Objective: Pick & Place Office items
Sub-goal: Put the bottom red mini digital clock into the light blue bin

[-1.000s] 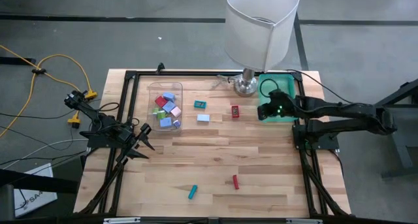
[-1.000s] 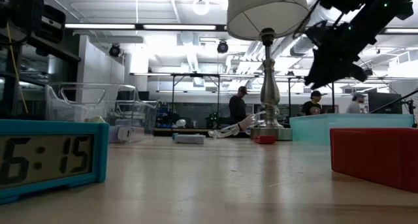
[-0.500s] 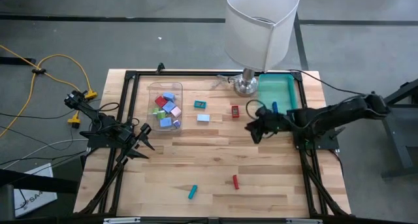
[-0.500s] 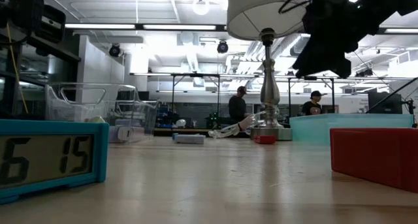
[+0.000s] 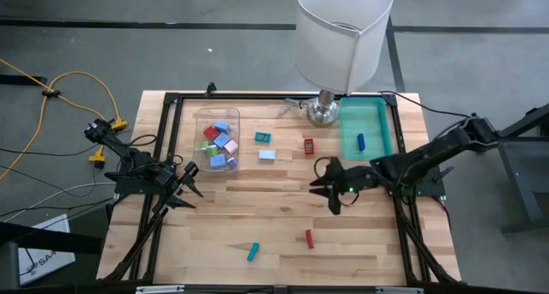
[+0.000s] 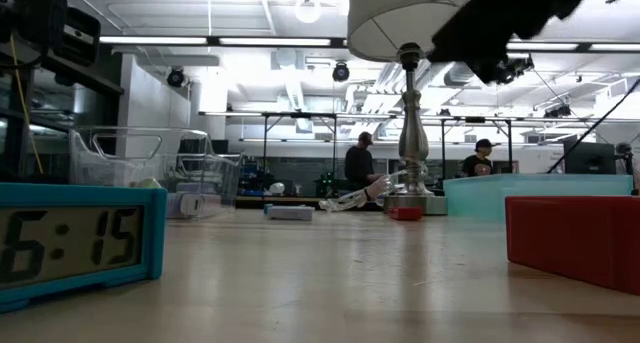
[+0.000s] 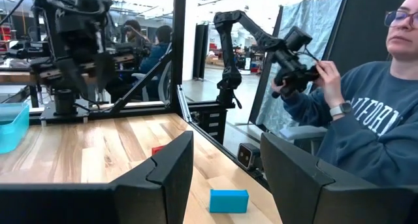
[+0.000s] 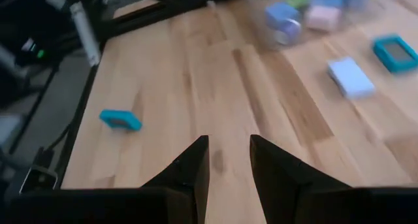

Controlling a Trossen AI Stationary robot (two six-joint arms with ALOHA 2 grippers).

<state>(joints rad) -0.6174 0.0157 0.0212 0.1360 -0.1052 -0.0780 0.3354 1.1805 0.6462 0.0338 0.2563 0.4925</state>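
Note:
The office items are tiny pieces. Several lie in a clear bin (image 5: 216, 140). On the table lie a teal piece (image 5: 263, 137), a light blue block (image 5: 268, 154), a red piece (image 5: 309, 145), another red piece (image 5: 309, 238) and a teal piece (image 5: 253, 252). A dark blue piece (image 5: 361, 141) lies in the teal tray (image 5: 383, 131). My right gripper (image 5: 324, 189) hovers open over mid-table, right of centre, holding nothing (image 8: 228, 149). My left gripper (image 5: 193, 184) waits open at the left edge (image 7: 225, 142).
A big white-shaded lamp (image 5: 343, 33) stands on its metal base (image 5: 323, 112) at the far edge, beside the tray. In the low view a teal clock piece (image 6: 80, 238) and a red block (image 6: 575, 238) lie close. A person (image 7: 366, 113) sits beyond the table.
My right gripper has left the spot above the teal tray and swung toward the table's left and near edge, ending over mid-table. The dark blue piece now shows lying in the tray where the gripper had been.

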